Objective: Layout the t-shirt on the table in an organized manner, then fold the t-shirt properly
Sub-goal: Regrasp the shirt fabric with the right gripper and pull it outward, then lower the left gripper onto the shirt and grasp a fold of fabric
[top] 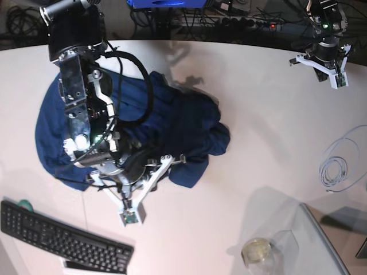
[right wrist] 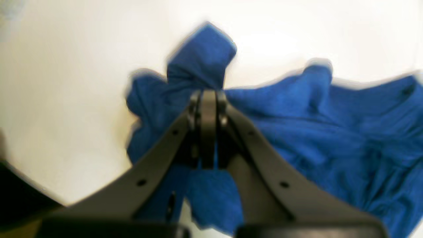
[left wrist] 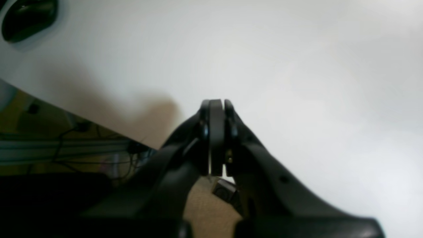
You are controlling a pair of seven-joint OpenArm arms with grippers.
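The navy-blue t-shirt (top: 178,126) lies crumpled in a heap on the left half of the white table (top: 258,132). In the right wrist view, my right gripper (right wrist: 208,94) is shut with nothing in it, above the t-shirt (right wrist: 314,125). The right arm (top: 86,114) hangs over the heap and hides part of it. My left gripper (left wrist: 216,102) is shut with nothing in it, above bare table (left wrist: 297,66) near its edge. The left arm (top: 324,54) stands at the far right corner, away from the shirt.
A black keyboard (top: 57,238) lies at the front left. A coiled grey cable (top: 338,166) rests at the right. A glass panel (top: 327,240) and a small round jar (top: 256,250) sit front right. A dark rounded object (left wrist: 28,18) lies near the left gripper.
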